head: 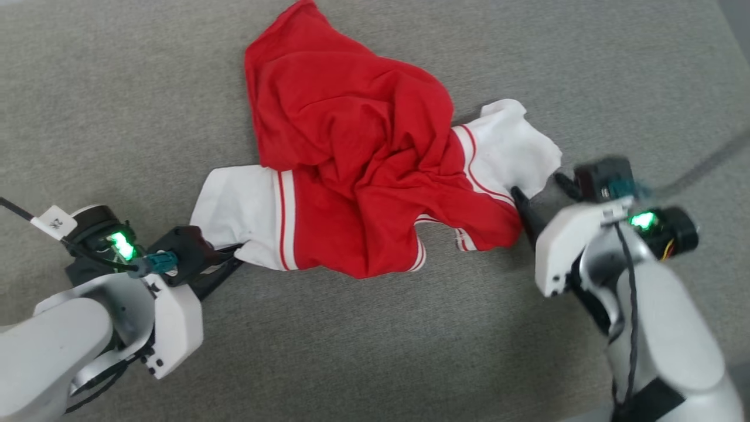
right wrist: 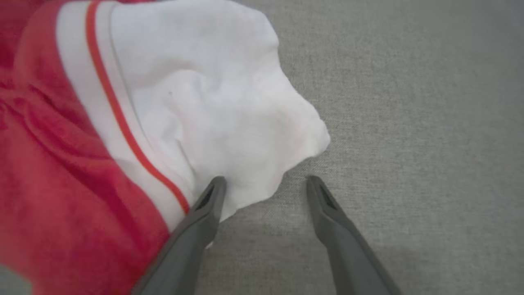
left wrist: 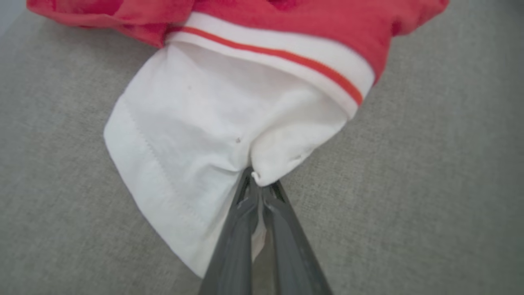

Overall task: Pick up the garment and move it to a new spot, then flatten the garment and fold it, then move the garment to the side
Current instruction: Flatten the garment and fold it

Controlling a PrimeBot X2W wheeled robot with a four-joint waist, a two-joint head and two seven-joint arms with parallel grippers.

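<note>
The garment (head: pixel 363 176) is seen crumpled on a grey woven surface (head: pixel 117 88), its red body bunched in a heap between the two grippers and a white sleeve spread toward each. The left gripper (left wrist: pixel 257 180) is closed. Its two dark fingers (left wrist: pixel 237 229) are pressed together on the edge of one white sleeve, and a small pinch of cloth is caught right at their tips. Beyond those tips the sleeve fans out, wider to the left of the fingers, and past it a white band with a red stripe is met before the red body.

The right gripper (right wrist: pixel 266 184) is spread wide, with nothing gripped. In the right wrist view, the finger on the left is laid at the hem of the other white sleeve — touching it or just over it, which cannot be told. The finger on the right is set over bare surface, just beside the sleeve's edge. Ahead and to the left of these fingers the sleeve rises in soft folds, and red cloth is found beside the left finger.
</note>
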